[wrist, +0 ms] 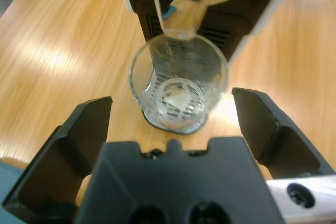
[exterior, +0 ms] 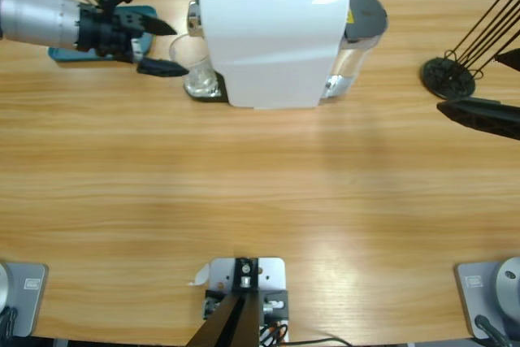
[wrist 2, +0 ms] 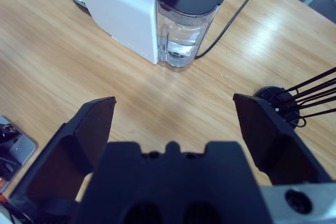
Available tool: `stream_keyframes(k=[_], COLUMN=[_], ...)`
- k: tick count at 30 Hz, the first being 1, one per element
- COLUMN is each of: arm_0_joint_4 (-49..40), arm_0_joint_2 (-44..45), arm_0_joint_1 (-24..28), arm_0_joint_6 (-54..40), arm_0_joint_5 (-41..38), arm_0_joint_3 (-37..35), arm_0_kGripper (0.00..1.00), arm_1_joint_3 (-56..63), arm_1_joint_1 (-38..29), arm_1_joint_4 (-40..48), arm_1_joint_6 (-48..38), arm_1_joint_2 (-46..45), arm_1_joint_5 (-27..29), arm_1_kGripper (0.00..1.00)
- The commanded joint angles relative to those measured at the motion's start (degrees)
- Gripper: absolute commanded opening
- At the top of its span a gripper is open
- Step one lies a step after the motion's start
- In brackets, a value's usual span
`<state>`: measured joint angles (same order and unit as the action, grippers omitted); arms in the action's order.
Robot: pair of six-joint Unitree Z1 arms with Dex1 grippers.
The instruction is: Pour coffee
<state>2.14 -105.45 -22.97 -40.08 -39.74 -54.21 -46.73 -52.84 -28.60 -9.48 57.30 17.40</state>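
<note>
While left tool (wrist: pixel 170 114) gapes — glass (wrist: pixel 178 85) looks empty.

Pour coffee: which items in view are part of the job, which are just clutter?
Job:
- clear drinking glass, under the spout, no coffee visible in it
- white coffee machine
- left gripper, jaws open either side of the glass
- clear water tank with dark lid on the machine

Lying about:
- teal flat object under the left arm
- black wire rack
- right gripper, open over bare table
</note>
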Motion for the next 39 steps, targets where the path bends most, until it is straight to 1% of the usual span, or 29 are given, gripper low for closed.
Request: stream_keyframes(k=[1, 2, 3, 4, 5, 6, 7, 8, 10, 12, 14, 15, 17, 18, 20, 23, 27, 33, 36, 39], arm_0_joint_4=[-3.93, -6.04, -8.29, -11.40, -13.86, -16.73, -19.87, -22.72, -25.73, -26.06, -26.24, -26.47, -26.57, -26.40, -26.36, -25.73, -22.12, -19.75, -18.29, -16.82], arm_0_joint_2=[15.56, 18.56, 21.90, 26.18, 29.41, 32.03, 34.09, 35.86, 39.13, 43.23, 47.02, 48.38, 49.75, 50.06, 49.33, 47.36, 46.11, 43.89, 41.87, 41.79], arm_0_joint_1=[1.42, 1.17, 0.73, -0.15, -0.81, -1.32, -1.82, -2.54, -4.15, -6.81, -8.23, -8.48, -8.49, -8.57, -8.67, -8.72, -9.37, -9.41, -9.62, -10.08], arm_0_joint_6=[4.63, 6.25, 8.36, 11.20, 13.17, 15.74, 18.20, 20.13, 22.96, 26.13, 31.35, 32.40, 33.33, 33.63, 34.37, 34.28, 33.60, 33.58, 33.65, 33.67], arm_0_joint_5=[-2.91, -2.42, -1.36, 1.21, 3.86, 7.50, 11.96, 15.79, 20.84, 24.48, 27.52, 28.43, 28.43, 28.10, 28.08, 29.17, 28.43, 28.49, 27.45, 27.31], arm_0_joint_3=[8.52, 9.12, 9.65, 9.98, 10.35, 10.53, 10.55, 10.74, 12.09, 14.64, 16.26, 16.72, 16.47, 15.73, 13.80, 12.88, 14.69, 15.43, 16.19, 16.28], arm_0_kGripper=[1.000, 1.000, 1.000, 1.000, 1.000, 1.000, 1.000, 1.000, 1.000, 1.000, 1.000, 1.000, 1.000, 1.000, 1.000, 1.000, 1.000, 1.000, 1.000, 1.000], arm_1_joint_3=[-10.48, -13.65, -17.71, -23.60, -28.46, -32.95, -36.55, -39.28, -45.53, -51.25, -55.61, -58.31, -64.52, -66.10, -68.24, -72.22, -73.46, -73.41, -73.64, -74.13], arm_1_joint_1=[0.44, 1.53, 3.17, 5.98, 8.28, 10.39, 12.52, 14.03, 16.45, 18.05, 18.30, 18.35, 18.30, 18.30, 18.35, 18.39, 18.53, 18.56, 18.56, 18.56], arm_1_joint_4=[-3.31, -4.70, -7.37, -10.13, -11.71, -13.03, -13.91, -14.57, -19.06, -21.97, -23.80, -26.03, -33.47, -35.42, -36.85, -39.89, -40.22, -40.48, -40.48, -40.45], arm_1_joint_6=[-0.28, -0.28, 0.09, 1.34, 2.17, 2.52, 2.53, 2.50, 2.64, 3.36, 3.48, 3.91, 6.31, 7.46, 7.81, 8.90, 8.95, 9.04, 9.09, 9.30], arm_1_joint_2=[9.38, 11.73, 14.61, 17.94, 20.34, 22.88, 25.32, 27.45, 32.33, 36.50, 39.75, 41.88, 46.80, 48.45, 50.03, 52.79, 53.81, 55.31, 55.96, 56.34], arm_1_joint_5=[-0.94, -1.40, -2.21, -3.98, -5.95, -8.89, -11.98, -13.34, -12.93, -12.75, -13.30, -14.34, -15.60, -16.17, -16.13, -15.90, -16.18, -18.34, -18.27, -17.78], arm_1_kGripper=[1.000, 0.976, 0.842, 0.610, 0.468, 0.143, 0.000, 0.000, 0.000, 0.000, 0.000, 0.000, 0.000, 0.000, 0.000, 0.000, 0.000, 0.000, 0.000, 0.000])
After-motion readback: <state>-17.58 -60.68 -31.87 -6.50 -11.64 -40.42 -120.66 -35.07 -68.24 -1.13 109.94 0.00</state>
